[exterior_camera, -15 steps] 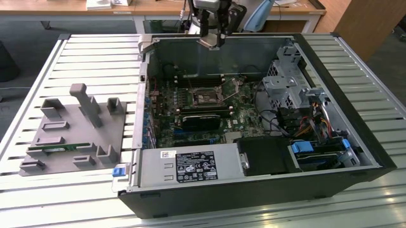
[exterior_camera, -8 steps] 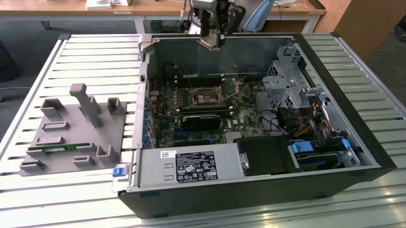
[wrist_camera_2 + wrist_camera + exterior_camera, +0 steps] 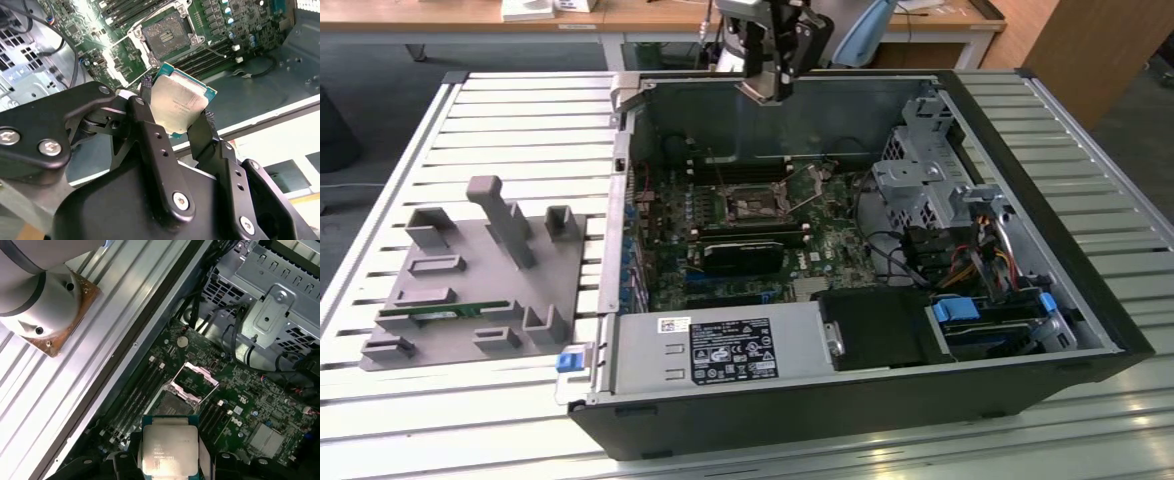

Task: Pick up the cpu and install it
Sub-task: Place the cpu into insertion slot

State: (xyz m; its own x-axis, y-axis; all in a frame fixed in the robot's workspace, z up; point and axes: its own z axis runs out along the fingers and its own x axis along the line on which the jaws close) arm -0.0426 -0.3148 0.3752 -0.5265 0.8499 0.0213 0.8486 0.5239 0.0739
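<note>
One hand [image 3: 177,100] clamps cpu [image 3: 181,104] above open computer case [image 3: 827,415] on slatted table [image 3: 520,120]; wooden desk [image 3: 654,15] behind.

Slatted metal tabletop [image 3: 520,120], pale grey, with bright glare along the near edge toward the exterior view's left. Beyond the far edge, a light wooden desk [image 3: 654,18] on white legs [image 3: 611,52]. Grey floor [image 3: 374,70] past the far corner on the exterior view's left; brown wooden panel [image 3: 1087,50], upright, past the opposite far corner.

Bright, even light w/ soft shadows
</note>
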